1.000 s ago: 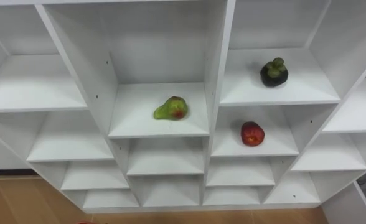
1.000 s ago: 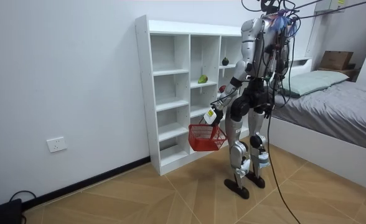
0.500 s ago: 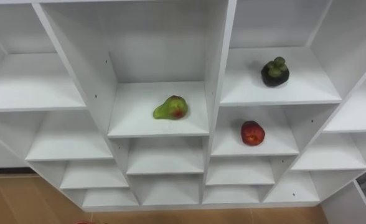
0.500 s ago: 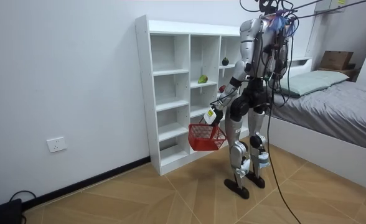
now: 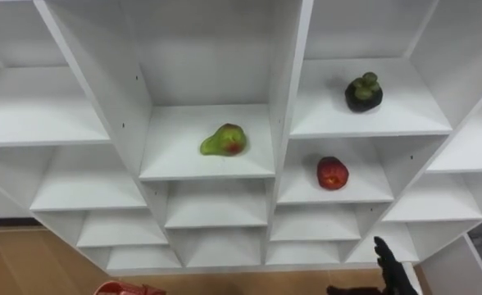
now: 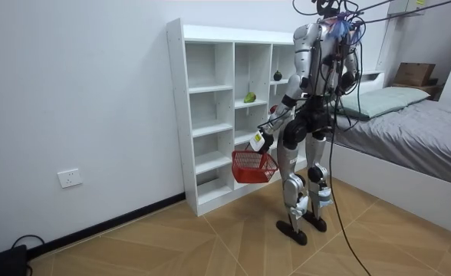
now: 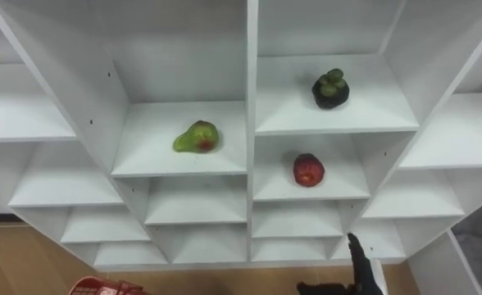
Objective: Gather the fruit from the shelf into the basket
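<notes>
Low at the left, a red basket (image 5: 122,288) is gripped by the left hand (image 6: 261,141). In the white closet (image 5: 294,74) a green pear (image 5: 224,141) is seen, then a red fruit (image 5: 332,174) beneath a dark fruit (image 5: 362,93). At near right, the right hand (image 5: 387,262) is held open.

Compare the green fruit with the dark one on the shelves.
The green fruit is pear-shaped with a red blush; the dark fruit is round with a green cap. The green fruit lies on its side; the dark fruit sits cap up, one column right and higher in the closet. Each is alone in its compartment.
</notes>
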Robot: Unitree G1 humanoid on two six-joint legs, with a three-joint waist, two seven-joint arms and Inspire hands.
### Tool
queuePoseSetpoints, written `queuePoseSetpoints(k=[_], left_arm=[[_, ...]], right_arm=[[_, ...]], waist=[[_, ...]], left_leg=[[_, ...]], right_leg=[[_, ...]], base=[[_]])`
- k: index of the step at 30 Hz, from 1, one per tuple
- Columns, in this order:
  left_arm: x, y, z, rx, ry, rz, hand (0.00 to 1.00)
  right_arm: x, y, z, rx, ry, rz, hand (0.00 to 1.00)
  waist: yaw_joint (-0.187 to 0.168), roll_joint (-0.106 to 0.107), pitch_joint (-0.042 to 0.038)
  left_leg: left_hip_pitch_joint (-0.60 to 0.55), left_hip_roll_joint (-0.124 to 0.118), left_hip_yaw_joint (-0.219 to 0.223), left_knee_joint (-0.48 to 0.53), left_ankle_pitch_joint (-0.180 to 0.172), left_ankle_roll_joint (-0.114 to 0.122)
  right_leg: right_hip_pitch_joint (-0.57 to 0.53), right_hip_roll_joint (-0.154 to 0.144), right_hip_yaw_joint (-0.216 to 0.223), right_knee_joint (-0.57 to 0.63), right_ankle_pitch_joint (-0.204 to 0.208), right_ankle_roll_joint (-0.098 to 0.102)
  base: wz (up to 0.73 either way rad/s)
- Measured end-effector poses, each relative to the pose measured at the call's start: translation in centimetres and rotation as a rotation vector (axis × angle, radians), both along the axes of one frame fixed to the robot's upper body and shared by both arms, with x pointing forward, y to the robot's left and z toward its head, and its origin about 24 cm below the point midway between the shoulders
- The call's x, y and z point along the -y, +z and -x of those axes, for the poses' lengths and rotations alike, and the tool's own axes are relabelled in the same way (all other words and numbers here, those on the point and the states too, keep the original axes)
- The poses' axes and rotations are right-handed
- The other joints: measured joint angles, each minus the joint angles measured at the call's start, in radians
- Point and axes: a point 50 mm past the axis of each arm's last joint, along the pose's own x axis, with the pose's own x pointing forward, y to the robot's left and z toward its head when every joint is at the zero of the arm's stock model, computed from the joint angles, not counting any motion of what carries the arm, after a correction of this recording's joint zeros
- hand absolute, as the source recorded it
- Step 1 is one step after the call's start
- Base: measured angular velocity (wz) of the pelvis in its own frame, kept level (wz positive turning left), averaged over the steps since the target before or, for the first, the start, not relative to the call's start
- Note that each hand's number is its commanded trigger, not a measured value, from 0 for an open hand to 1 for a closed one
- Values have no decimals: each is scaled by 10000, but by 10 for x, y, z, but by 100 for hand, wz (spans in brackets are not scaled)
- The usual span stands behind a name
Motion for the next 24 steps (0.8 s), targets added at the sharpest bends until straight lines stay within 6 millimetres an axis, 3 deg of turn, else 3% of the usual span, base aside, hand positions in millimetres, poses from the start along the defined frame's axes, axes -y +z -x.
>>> queuePoseSetpoints(k=[6,12,18,24], left_arm=[[2,3,0,451,-166,14,100],[-1,4,2,432,-110,-132,100],[1,3,3,376,-180,-50,100],[2,2,7,212,-262,112,100]], right_arm=[[-9,43,-21,2367,371,80,0],[-14,76,-35,4208,344,153,0],[-16,98,-47,5397,235,264,0],[-14,107,-54,5838,139,423,0]], waist=[[11,79,39],[-24,89,28],[-7,112,3],[10,119,2]], left_leg=[[-81,32,206,-29,-1,1],[-85,46,226,-40,-10,14],[-73,58,199,-34,-9,12],[-17,133,201,-37,-10,13]], right_leg=[[-227,55,170,143,7,9],[-239,80,206,133,26,9],[-184,89,194,172,33,1],[-192,92,211,230,35,-2]], base=[[-9],[0],[0],[0]])
